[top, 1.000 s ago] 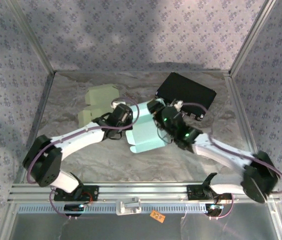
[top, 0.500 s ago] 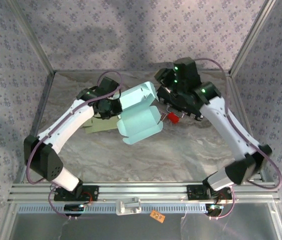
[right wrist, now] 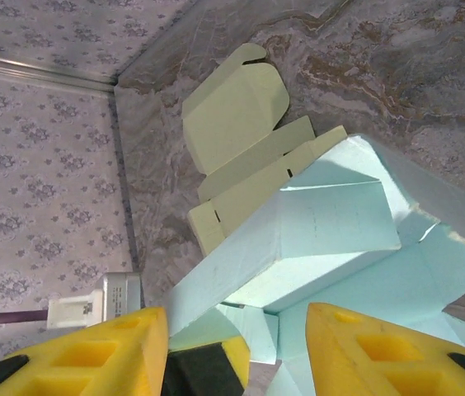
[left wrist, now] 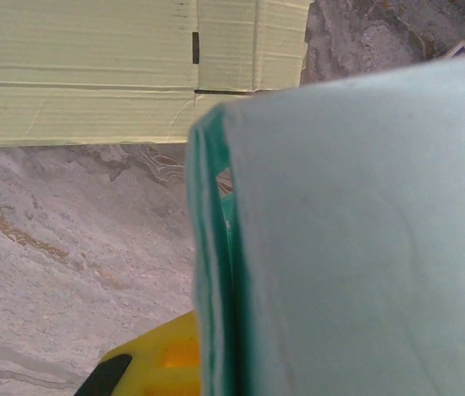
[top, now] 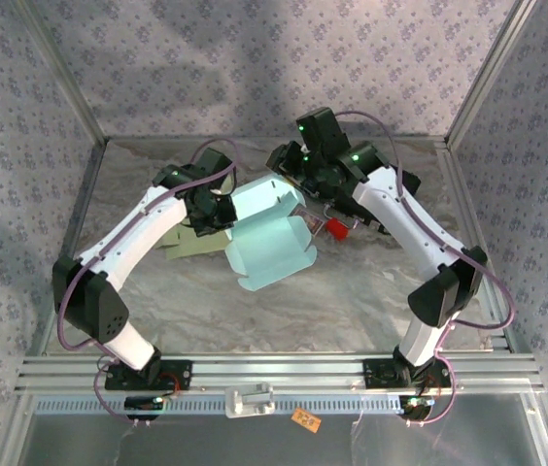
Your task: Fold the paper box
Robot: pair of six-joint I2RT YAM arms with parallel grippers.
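- Left end effector (top: 218, 208) clamped shut on the paper box (top: 269, 243), at its left edge.
- Right end effector (top: 293, 180) fingers spread apart over the box's far flap.
- Box sits mid-tabletop (top: 352, 291); flat green cardboard (top: 191, 245) just left of it.

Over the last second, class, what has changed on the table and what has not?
The blue box moved from mid-table toward the back, its left side clamped in the left gripper. The right gripper swung back and left to the box's far flap, jaws apart. The pale green boxes remain at back left.
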